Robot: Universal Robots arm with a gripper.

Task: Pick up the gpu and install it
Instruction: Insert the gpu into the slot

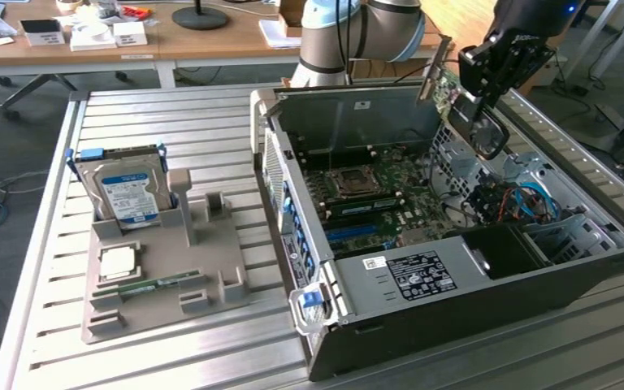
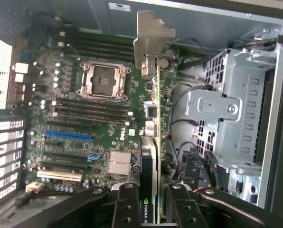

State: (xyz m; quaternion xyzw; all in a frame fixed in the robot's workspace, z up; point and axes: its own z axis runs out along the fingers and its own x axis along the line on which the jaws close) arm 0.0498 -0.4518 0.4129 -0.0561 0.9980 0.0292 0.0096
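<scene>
As the exterior view is read from its left, the grey holder tray [image 1: 144, 313] comes first. It carries the silver hard drive [image 1: 127, 193] upright, a square processor chip [image 1: 117, 262] and a narrow green memory stick [image 1: 158, 284]; none of these is being handled. Just beside it, toward the exterior view's right, the open computer case [image 1: 290, 211] lies on its side with the motherboard [image 1: 369, 203] exposed. Over the case's far right corner the gripper [image 1: 477, 96] has its 2 fingers clamped on the gpu [image 1: 483, 130]. The card hangs on edge, clear of the board, with its silvery end bracket [image 1: 434, 75] toward the case's far wall.

The wrist view confirms the hold: the gripper [image 2: 148, 202] pinches the gpu [image 2: 149, 152] across its thickness at the end away from the bracket [image 2: 152, 35]. The card sits over the strip of board beside the drive cage [image 2: 227, 114], well apart from the blue expansion slot [image 2: 68, 135], and its length runs across that slot, not along it.

Assessment: the step in hand is carriage and alignment; seating is not yet done. Good practice calls for a plumb card, its length parallel to 1 chosen slot, and its bracket facing the slotted rear panel before any descent. The loose cables [image 1: 518, 199] by the cage are a likely snag. Pressure should be even and straight down.
</scene>
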